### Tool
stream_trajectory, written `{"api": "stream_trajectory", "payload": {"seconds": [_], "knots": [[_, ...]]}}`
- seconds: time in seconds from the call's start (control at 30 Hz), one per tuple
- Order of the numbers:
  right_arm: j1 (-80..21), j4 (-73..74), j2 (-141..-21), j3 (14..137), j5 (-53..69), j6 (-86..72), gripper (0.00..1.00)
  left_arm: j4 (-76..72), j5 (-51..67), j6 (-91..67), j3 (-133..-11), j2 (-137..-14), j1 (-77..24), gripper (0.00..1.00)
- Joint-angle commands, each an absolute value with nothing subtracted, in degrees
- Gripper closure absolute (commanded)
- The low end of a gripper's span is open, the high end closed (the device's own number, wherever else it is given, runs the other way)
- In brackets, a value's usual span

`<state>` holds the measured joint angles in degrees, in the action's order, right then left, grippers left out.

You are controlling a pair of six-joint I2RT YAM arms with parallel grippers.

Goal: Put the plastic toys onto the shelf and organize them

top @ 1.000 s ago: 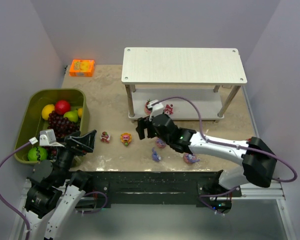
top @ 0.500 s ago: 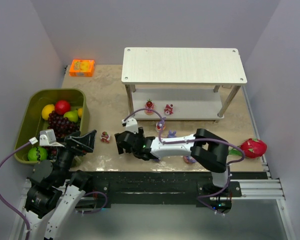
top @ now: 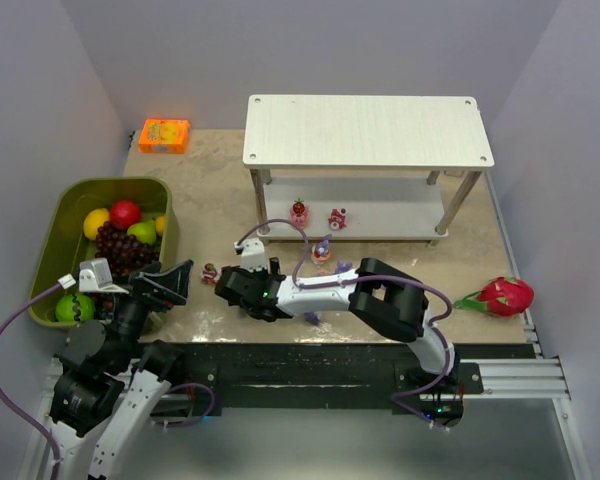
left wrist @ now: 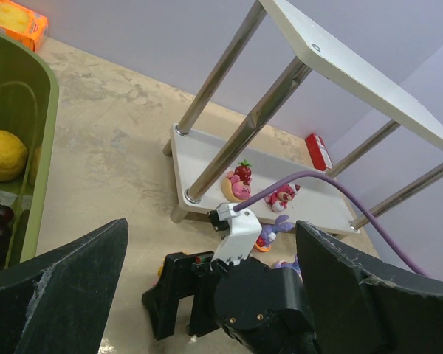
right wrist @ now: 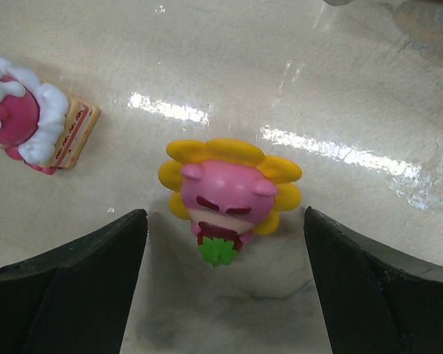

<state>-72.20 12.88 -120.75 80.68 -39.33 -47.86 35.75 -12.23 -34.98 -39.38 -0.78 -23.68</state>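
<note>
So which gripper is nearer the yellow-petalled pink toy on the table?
Right. The right gripper hangs open over the yellow-petalled toy, fingers either side. The left gripper is off to its left, by the green bin.

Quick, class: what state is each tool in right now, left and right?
Left tool: open, holding nothing.
Right tool: open, astride the pink yellow-petalled figurine, not gripping it.

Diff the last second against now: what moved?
The right gripper swung left from in front of the shelf, across the table, and now hangs over the yellow-petalled pink toy, fingers open either side, nothing held. Left gripper, two shelved toys and fruit bin stayed put.
</note>
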Motion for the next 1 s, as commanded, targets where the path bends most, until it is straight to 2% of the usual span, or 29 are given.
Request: {"api": "stream_trajectory", "payload": {"seconds": [0.0,0.5,0.63,0.67,0.77,0.97], "knots": [[-71.8,14.9,-123.1,84.8,-43.0,-49.8,0.11,35.3,-12.3,-35.4,-39.8,0.5,-23.3,0.00],[-70.4,17.4,-126.5,86.7,-44.5,-54.3,0.27,35.2,-12.1,-35.3,-39.7,0.3,-23.3,0.00],[-70.1,16.5,-126.2,86.7,-44.6,-53.7,0.44,35.2,-12.1,-35.3,-39.7,0.3,-23.3,0.00],[-70.0,16.3,-126.1,86.7,-44.6,-53.5,0.55,35.2,-12.1,-35.3,-39.7,0.3,-23.3,0.00],[-70.0,15.6,-125.1,86.0,-44.9,-52.9,0.69,35.2,-12.1,-35.2,-39.7,0.3,-23.3,0.00],[-69.8,14.0,-119.7,83.4,-46.4,-48.6,0.80,35.2,-12.1,-35.2,-39.8,0.4,-23.3,0.00]]}}
